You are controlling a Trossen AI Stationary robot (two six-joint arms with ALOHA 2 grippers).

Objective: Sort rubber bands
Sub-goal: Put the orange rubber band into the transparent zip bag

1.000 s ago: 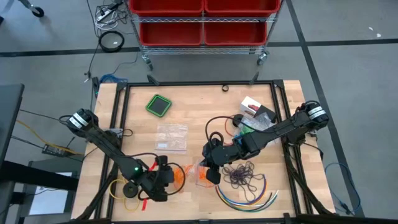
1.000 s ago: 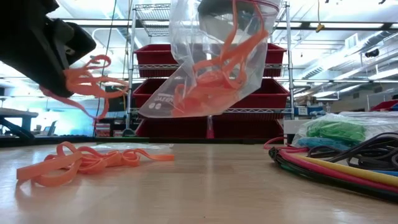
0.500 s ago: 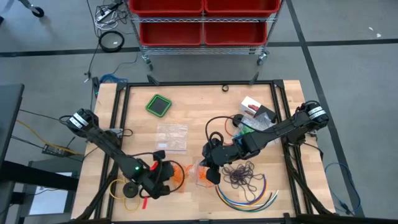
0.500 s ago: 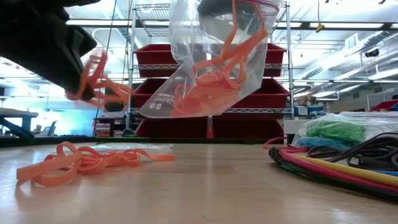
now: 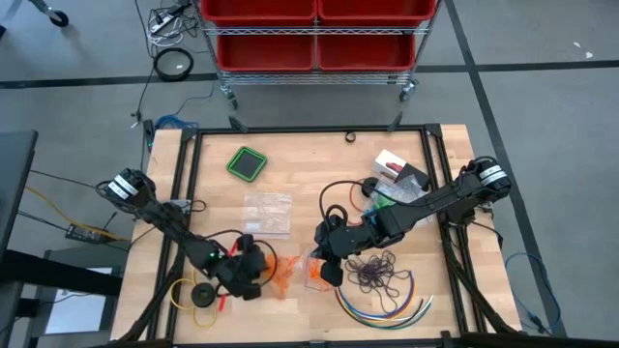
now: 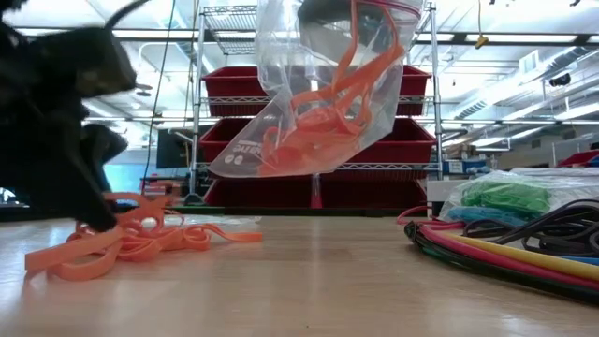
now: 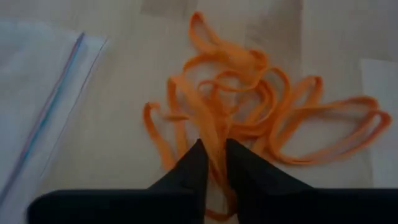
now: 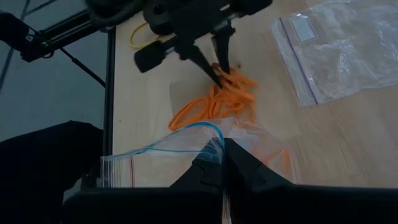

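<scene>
On the wooden table (image 5: 290, 174), toward its left front, the left gripper (image 7: 211, 163) is reaching down onto a loose heap of orange rubber bands (image 7: 249, 118), its fingers standing only a narrow gap apart with an orange strand running between the tips. An empty clear zip bag (image 5: 267, 213) is lying flat just behind that heap. Farther right, the right gripper (image 8: 222, 163) is holding a second clear bag (image 6: 309, 103) off the table, its fingers pinched tight on the bag's mouth; more orange bands are hanging inside. There is white print on that bag, too blurred to read. Dark purple rubber bands (image 5: 379, 272) are lying in a tangle right of it, beside curved multicoloured cables (image 5: 387, 302), and green bands (image 6: 510, 198) are sitting in a bag behind.
</scene>
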